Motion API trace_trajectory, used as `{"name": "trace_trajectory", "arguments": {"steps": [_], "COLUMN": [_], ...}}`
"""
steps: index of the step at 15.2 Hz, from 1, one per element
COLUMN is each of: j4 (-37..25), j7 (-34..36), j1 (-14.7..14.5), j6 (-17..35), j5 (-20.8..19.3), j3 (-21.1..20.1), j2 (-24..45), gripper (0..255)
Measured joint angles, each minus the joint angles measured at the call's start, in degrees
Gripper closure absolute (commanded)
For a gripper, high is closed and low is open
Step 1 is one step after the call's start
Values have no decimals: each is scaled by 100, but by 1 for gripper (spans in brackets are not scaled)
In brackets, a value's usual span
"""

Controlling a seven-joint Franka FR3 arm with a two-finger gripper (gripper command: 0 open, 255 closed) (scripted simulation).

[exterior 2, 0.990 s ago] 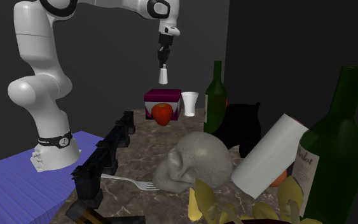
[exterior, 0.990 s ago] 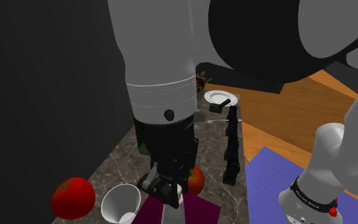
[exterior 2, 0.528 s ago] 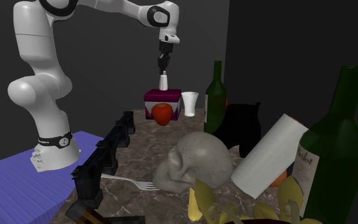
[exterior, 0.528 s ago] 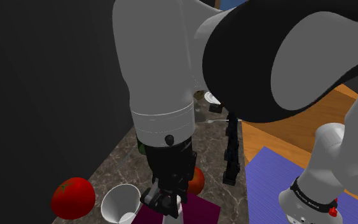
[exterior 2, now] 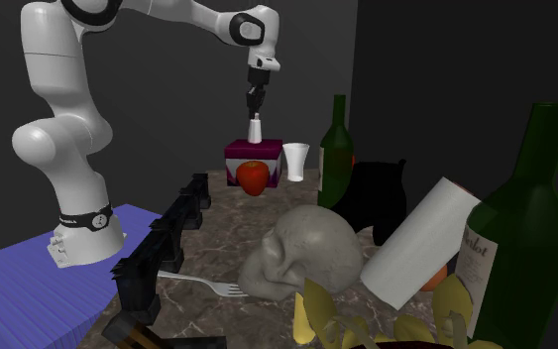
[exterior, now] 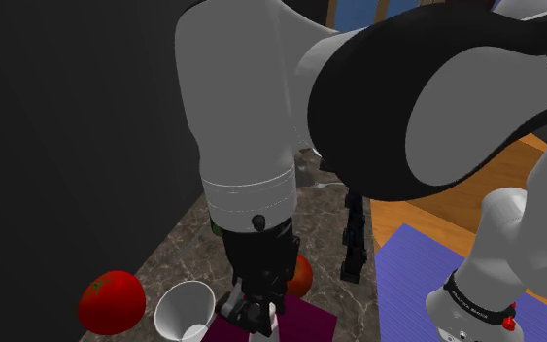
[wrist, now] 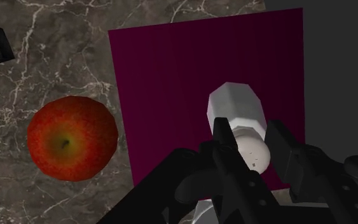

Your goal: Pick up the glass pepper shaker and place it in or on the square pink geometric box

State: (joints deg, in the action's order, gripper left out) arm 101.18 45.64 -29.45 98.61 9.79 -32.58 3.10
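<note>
Shoulder view: the gripper (exterior: 253, 313) points straight down at the near, lower edge of the frame, with the arm's bulk above it. A white sliver of the pepper shaker (exterior: 267, 317) shows under the fingers. The dark pink box (exterior: 312, 324) top spreads beneath and to this view's right. A red apple (exterior: 300, 276) sits just beyond the box, a white cup (exterior: 186, 310) to this view's left, and a tomato (exterior: 112, 302) further left.

Second exterior view: the gripper (exterior 2: 255, 103) hangs over the far end of the marble counter (exterior 2: 229, 230). The pepper shaker (exterior 2: 255, 129) is pinched at its top and hangs straight below the fingers, long axis upright. Its base is at or just above the box (exterior 2: 271, 162) top; whether they touch cannot be told. It stands over the middle of the box, not the edge. The apple (exterior 2: 253, 176) rests against the box's near face, and the cup (exterior 2: 295, 161) is to this view's right.

Wrist view: both fingers of the gripper (wrist: 250, 138) clasp the pepper shaker (wrist: 237, 108), which extends directly away from the hand. The box (wrist: 171, 83) top lies behind it, with the shaker towards the box edge opposite the apple (wrist: 72, 137) but inside the outline.

Judgement: the coming move turns on the vertical gap alone, a short straight descent, then release.
</note>
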Motion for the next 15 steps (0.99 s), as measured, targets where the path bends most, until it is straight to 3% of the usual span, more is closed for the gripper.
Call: {"name": "trace_trajectory", "arguments": {"steps": [6,11,15], "j4": [13,-763,-838], "j7": [-1,74,73], "j1": [1,23,29], "j6": [0,-662,-736], "j5": [-1,-82,-87], "j3": [1,26,31], "j2": [4,131,138], "gripper": [0,0,0]}}
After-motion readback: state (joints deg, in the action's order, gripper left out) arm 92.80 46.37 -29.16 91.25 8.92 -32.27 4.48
